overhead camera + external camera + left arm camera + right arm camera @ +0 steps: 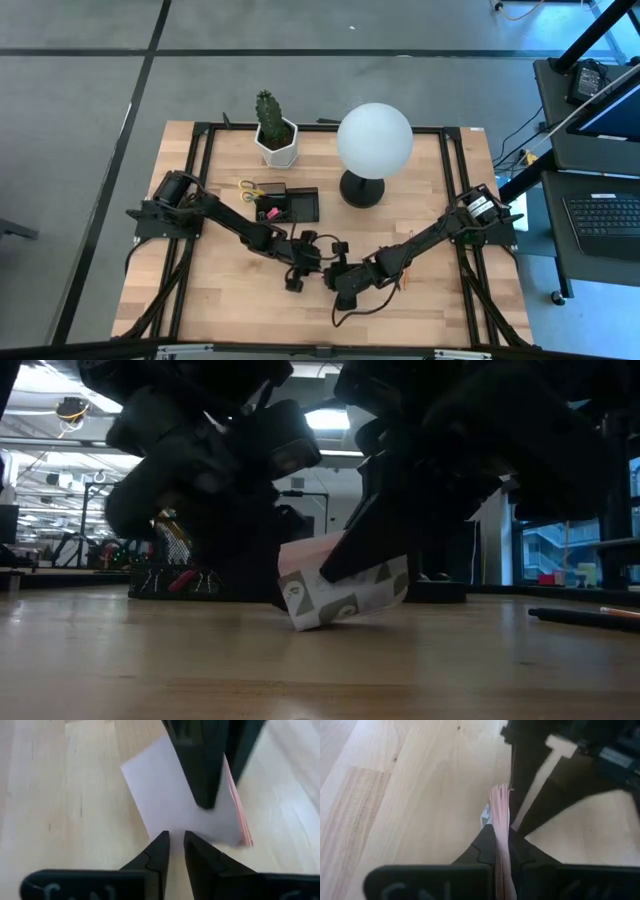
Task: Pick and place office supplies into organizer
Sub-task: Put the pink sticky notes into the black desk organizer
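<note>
The pink sticky-note pad [345, 588] stands tilted on the wood table near its front middle, with its lower corner [301, 624] on the wood. My right gripper [502, 845] is shut on it. My left gripper [176, 840] faces it from the other side, its fingers a narrow gap apart, with their tips at the edge of the pad's pale face [165, 795]. The black organizer [300, 205] sits farther back to the left, and yellow-handled scissors [250, 188] lie at its far left corner. My right gripper pinches the pad's pink sheet edge [500, 815] between its two fingers, one finger on each face. It comes slanting down from the table's right. The pad is tipped up on its lower corner, and the rest is clear of the wood. My left gripper has its fingertips [161, 842] at the pad's near edge; whether they touch it, I cannot tell.
A cactus in a white pot [275, 135] and a white globe lamp [374, 140] stand at the back. A dark pen [580, 617] and a pencil [620, 612] lie on the table to the right of the grippers. Bare wood lies at the front left.
</note>
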Controlling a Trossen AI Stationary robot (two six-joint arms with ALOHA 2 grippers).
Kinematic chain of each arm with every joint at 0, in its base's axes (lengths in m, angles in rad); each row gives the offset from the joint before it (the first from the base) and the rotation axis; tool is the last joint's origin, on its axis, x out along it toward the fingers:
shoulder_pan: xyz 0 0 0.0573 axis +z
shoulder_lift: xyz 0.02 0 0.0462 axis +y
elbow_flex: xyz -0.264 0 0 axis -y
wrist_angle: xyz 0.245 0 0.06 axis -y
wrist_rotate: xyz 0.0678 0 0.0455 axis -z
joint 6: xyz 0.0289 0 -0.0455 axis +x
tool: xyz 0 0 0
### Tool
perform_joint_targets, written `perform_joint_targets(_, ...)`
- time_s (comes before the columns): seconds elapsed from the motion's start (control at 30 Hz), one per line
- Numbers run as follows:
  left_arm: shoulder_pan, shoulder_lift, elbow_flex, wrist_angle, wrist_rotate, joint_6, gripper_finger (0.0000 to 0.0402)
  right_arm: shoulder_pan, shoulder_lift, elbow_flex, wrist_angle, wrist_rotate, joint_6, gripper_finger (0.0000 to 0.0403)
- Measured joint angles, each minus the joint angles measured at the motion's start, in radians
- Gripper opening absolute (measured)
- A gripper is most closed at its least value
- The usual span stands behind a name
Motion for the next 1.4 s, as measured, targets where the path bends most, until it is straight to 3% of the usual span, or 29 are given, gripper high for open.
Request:
perform_joint_targets(0.37, -0.013, -0.285, -0.006, -0.368, -0.135, 0.032, 0.0078, 0.002, -0.001, 0.072, -0.103, 0.026, -0.041, 0.0011)
perform_joint_targets(0.63, -0.021, -0.587, -0.14, -0.353, -0.156, 0.107, 0.0073, -0.011, -0.002, 0.177, -0.129, 0.091, -0.249, 0.0013)
perform_joint_targets(0.97, -0.035, -0.924, -0.359, -0.252, -0.158, 0.068, 0.0072, -0.138, -0.042, 0.185, -0.074, 0.095, -0.462, 0.0014)
perform_joint_targets(1.07, -0.035, -0.983, -0.396, -0.246, -0.159, 0.056, 0.0072, -0.175, -0.05, 0.185, -0.001, 0.074, -0.544, 0.0014)
perform_joint_targets(1.2, -0.035, -1.017, -0.419, -0.253, -0.165, 0.046, 0.0071, -0.238, -0.05, 0.181, 0.04, -0.056, -0.57, 0.0014)
perform_joint_targets(1.4, -0.035, -1.018, -0.419, -0.262, -0.169, 0.046, 0.0071, -0.327, -0.05, 0.115, 0.148, -0.067, -0.629, 0.0014)
